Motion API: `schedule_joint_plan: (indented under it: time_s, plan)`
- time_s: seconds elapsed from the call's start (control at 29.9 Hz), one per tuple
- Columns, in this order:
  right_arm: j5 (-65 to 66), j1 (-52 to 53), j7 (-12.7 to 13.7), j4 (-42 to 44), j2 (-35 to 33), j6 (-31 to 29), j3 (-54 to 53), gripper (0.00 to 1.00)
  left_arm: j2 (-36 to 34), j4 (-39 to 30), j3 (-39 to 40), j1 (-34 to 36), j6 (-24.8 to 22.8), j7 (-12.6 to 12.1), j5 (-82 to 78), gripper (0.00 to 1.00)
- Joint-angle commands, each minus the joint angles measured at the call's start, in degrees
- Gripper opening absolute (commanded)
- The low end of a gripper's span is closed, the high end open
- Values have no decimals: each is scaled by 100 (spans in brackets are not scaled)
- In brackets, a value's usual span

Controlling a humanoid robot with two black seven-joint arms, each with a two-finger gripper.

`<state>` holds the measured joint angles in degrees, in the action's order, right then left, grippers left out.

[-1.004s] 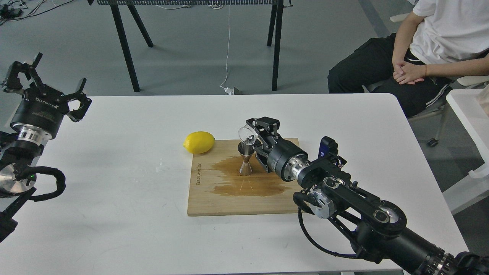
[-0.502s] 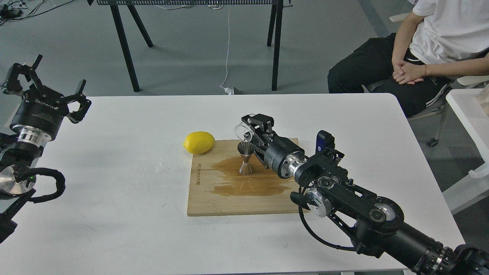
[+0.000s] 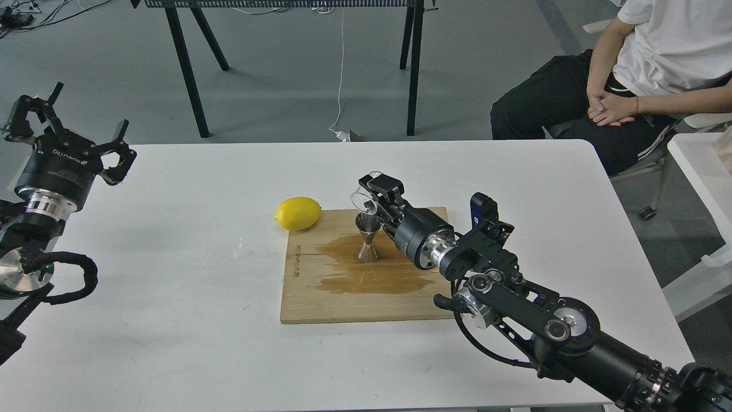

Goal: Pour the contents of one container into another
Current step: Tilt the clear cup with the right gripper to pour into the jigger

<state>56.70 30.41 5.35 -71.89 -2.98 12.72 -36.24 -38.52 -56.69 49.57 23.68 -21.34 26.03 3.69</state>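
The steel jigger [image 3: 368, 239] stands upright on the wooden cutting board [image 3: 320, 297], in a brown wet patch [image 3: 372, 274]. My right gripper [image 3: 372, 194] is shut on the small clear cup [image 3: 363, 201], held tipped over with its mouth facing left and down, just above the jigger's top rim. My left gripper [image 3: 71, 123] hangs open and empty at the table's far left edge, well away from both containers.
A yellow lemon [image 3: 297, 213] lies at the board's far left corner. A seated person [image 3: 629, 74] is beyond the table's far right corner. Black table legs [image 3: 189, 68] stand behind the white table [image 3: 171, 320]. A second white surface [image 3: 703, 166] sits at right.
My right gripper has shifted left and slightly away with the cup, and tilted it further over the jigger. The left arm has barely moved.
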Motion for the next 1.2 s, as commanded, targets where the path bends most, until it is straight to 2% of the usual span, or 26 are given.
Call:
schedule_joint_plan:
  time_s: [0.0,0.17,1.17]
  plan:
    - [60,131,1,140,-1,55,90,29,2,0,0,-3,-2,7,0,100]
    - [78,193,1,140,-1,64,117,28,11,0,0,-30,-2,77,0,100]
    - [1484,272,1,254,-98,266,679,28,20,0,8,-47,-2,103,9,100]
